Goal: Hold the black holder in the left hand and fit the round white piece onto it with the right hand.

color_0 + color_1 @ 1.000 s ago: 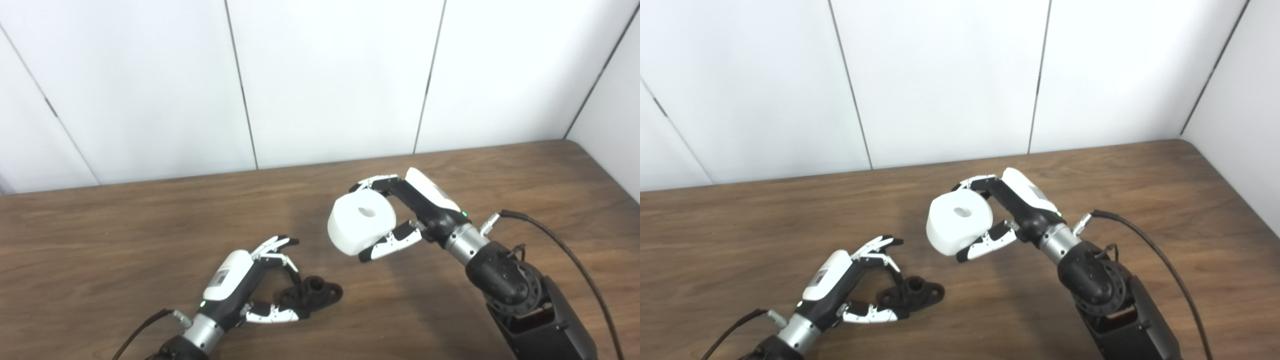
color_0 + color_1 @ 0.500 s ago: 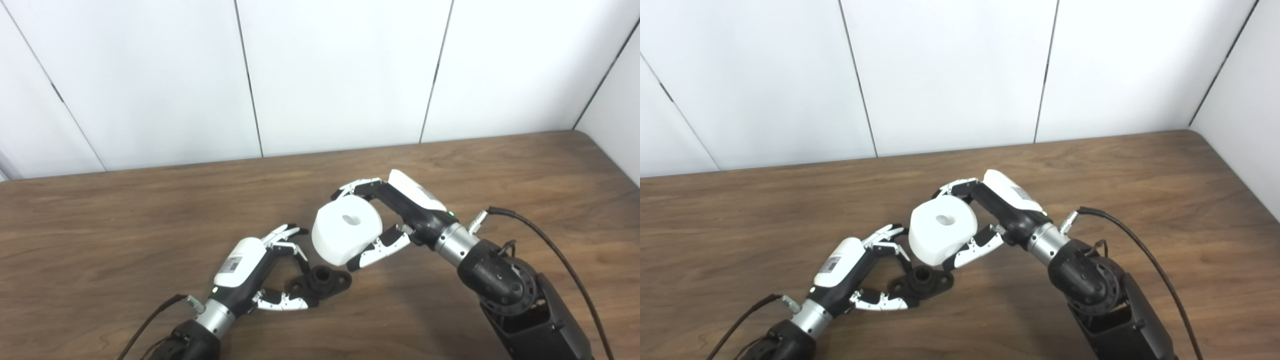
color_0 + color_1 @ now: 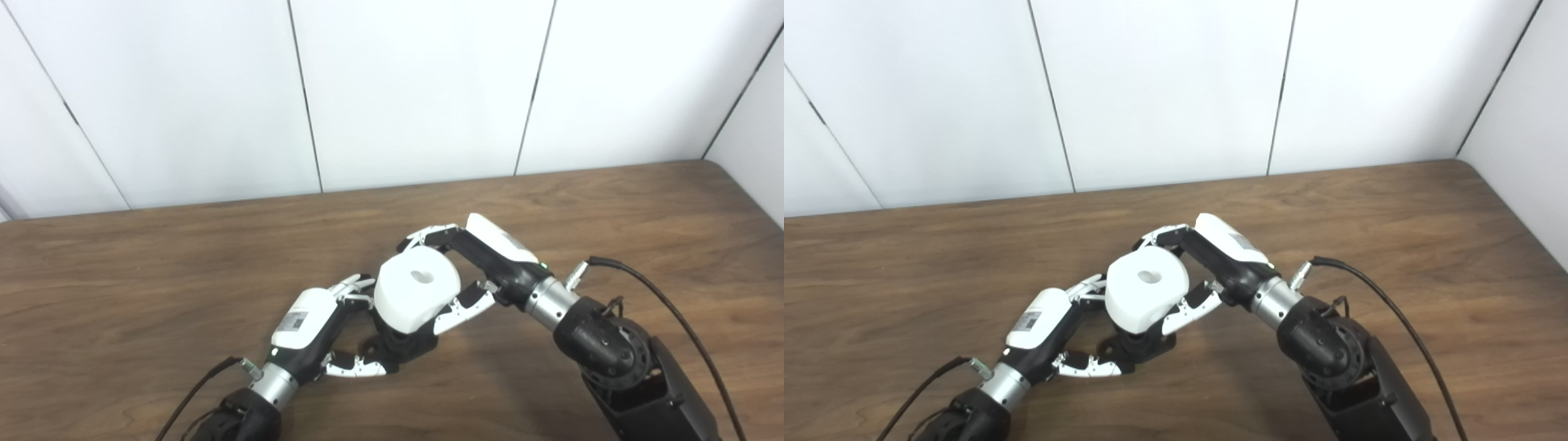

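The black holder (image 3: 409, 346) stands on the wooden table (image 3: 153, 275), its post hidden under the round white piece (image 3: 416, 295). My left hand (image 3: 309, 324) sits at the holder's left, thumb against its base and fingers curled over behind the white piece, gripping it. My right hand (image 3: 490, 260) is shut on the white piece, fingers over its far side and thumb along its near side. The piece, centre hole facing up, sits directly over the holder and touches or nearly touches its top; whether the post has entered the hole cannot be seen.
A white panelled wall (image 3: 416, 92) runs along the table's far edge and turns in at the right corner (image 3: 735, 122). A black cable (image 3: 674, 312) loops off my right wrist over the table.
My right hand has carried the white piece left and down until it sits over the holder. The left hand has stayed at the holder. The camera shifted slightly early on.
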